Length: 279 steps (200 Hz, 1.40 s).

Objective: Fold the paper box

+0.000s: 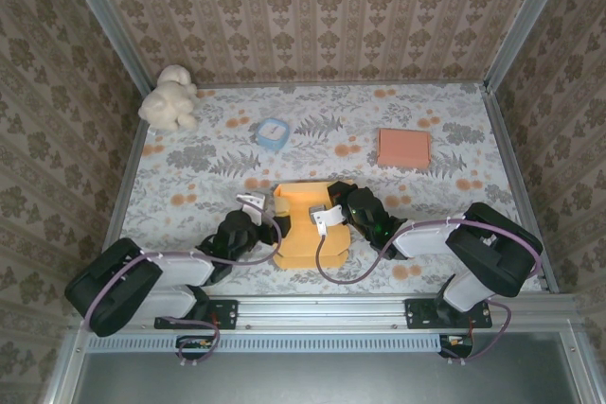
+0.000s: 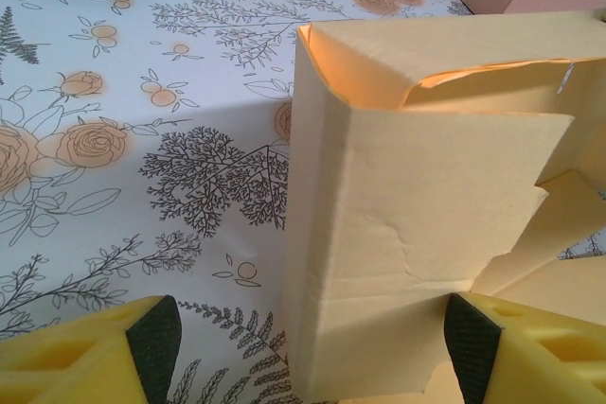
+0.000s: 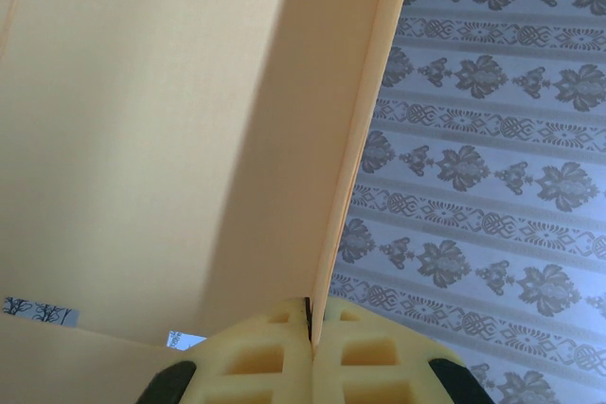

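At the left, the left claw point(image 2: 312, 355) has its fingers apart, one on each side of an upright wall of the paper box point(image 1: 309, 230); I cannot tell if they touch it. The box stands in the middle of the table point(image 1: 189, 172), near the front edge. At the right, the right claw point(image 3: 310, 326) is clamped together on a thin panel of the box.

No words, labels, brand marks, numbers or signs could be read anywhere, neither on the plain faces of the paper box point(image 1: 308, 224) nor on the things lying around it.
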{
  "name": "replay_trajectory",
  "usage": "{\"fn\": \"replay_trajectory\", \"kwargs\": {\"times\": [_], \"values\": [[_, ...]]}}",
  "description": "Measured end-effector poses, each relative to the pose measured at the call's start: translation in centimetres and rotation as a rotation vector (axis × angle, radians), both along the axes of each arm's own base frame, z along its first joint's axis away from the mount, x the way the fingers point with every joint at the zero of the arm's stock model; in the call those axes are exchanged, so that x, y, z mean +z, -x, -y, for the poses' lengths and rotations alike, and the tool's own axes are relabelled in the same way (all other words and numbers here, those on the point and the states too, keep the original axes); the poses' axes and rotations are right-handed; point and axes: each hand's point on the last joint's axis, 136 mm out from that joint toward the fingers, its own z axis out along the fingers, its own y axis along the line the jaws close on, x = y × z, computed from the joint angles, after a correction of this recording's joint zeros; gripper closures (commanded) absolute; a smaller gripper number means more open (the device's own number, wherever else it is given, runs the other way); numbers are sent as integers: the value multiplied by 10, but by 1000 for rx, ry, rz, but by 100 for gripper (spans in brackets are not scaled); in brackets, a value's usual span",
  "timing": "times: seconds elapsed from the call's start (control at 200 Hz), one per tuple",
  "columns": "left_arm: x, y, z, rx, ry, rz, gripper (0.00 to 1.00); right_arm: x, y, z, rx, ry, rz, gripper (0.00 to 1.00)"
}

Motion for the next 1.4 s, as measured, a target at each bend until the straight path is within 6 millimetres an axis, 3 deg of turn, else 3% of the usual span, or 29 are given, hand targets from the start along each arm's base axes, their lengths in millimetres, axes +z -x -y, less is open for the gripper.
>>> {"fn": "replay_trajectory", "kwargs": {"times": [0.395,0.725,1.055,1.395], "values": [[-5,-6,21,-18,-55,35,32,0,-1,1,-6,2,1,100],[-6,-16,24,23,-96,69,51,0,-1,2,-14,3,4,100],[-10,-30,22,91,-126,78,54,2,-2,2,-14,-1,8,100],[-10,-33,30,163,-139,82,50,4,-2,1,-13,-9,14,100]]}}
